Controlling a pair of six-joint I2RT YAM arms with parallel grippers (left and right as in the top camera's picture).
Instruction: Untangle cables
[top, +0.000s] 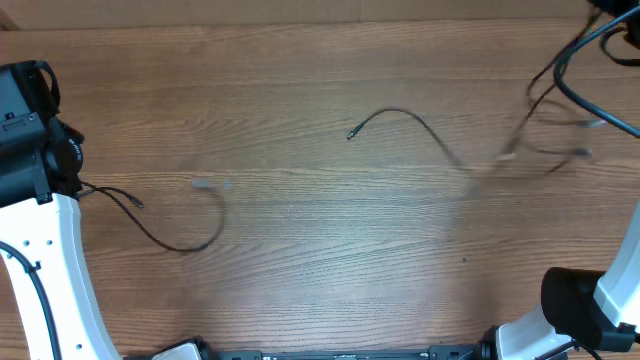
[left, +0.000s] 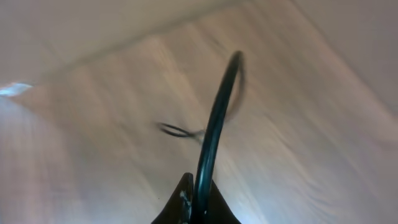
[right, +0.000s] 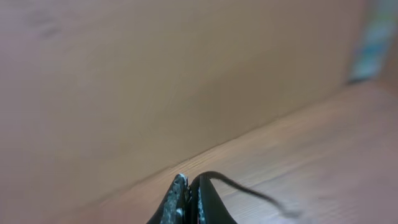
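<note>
Left gripper (left: 196, 193): I see it pinched on left cable (left: 216, 112), which arcs straight out.
Right gripper (right: 189, 190): clamped on right cable (right: 249, 189), which trails right.

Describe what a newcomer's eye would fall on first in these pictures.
A thin black cable arches across the middle of the table, its right end blurred. A second cable curls beside the left arm. In the wrist views the left pincer is shut on a cable and the right pincer on another.
</note>
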